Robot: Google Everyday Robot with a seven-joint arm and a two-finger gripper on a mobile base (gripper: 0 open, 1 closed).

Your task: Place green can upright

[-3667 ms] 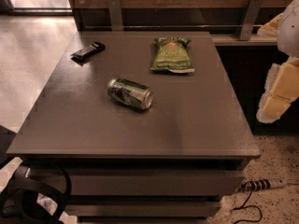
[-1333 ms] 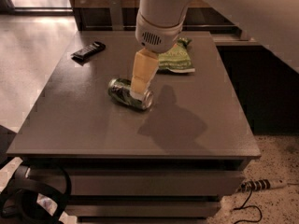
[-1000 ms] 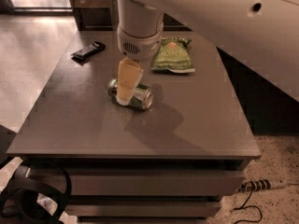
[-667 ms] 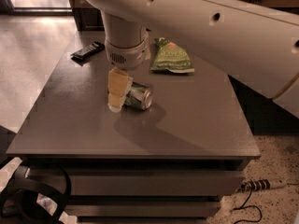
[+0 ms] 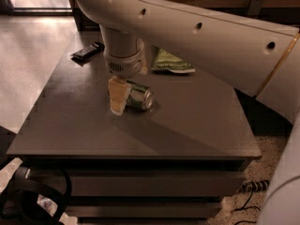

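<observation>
1. Near the middle of the table (image 5: 187, 125): the green can (image 5: 140, 97) lies on its side, not upright. The pincer (image 5: 117, 99) is down at the can's left end, touching it or just beside it, with its tip close to the table top.
2. Pincer state: mostly open. Whether it is moving, cannot tell; this angle doesn't show it.
3. Risk: the can is round and on its side. A nudge at the end or an off-centre squeeze could roll or skid it away.
4. Risk: the pincer is at the can's end, not its middle. Lifted from there, the can could pivot and slip out, or land tilted and topple.
5. Risk: the tip is low enough that it may scrape the table.
6. Hidden: the can's left end is behind the pincer, and I can't make out which end has the lid. The arm (image 5: 197, 27) covers the table's back edge and part of the snack bag (image 5: 171, 63). A flat black thing (image 5: 87, 51) sits at the back left, well apart; can't identify it.
</observation>
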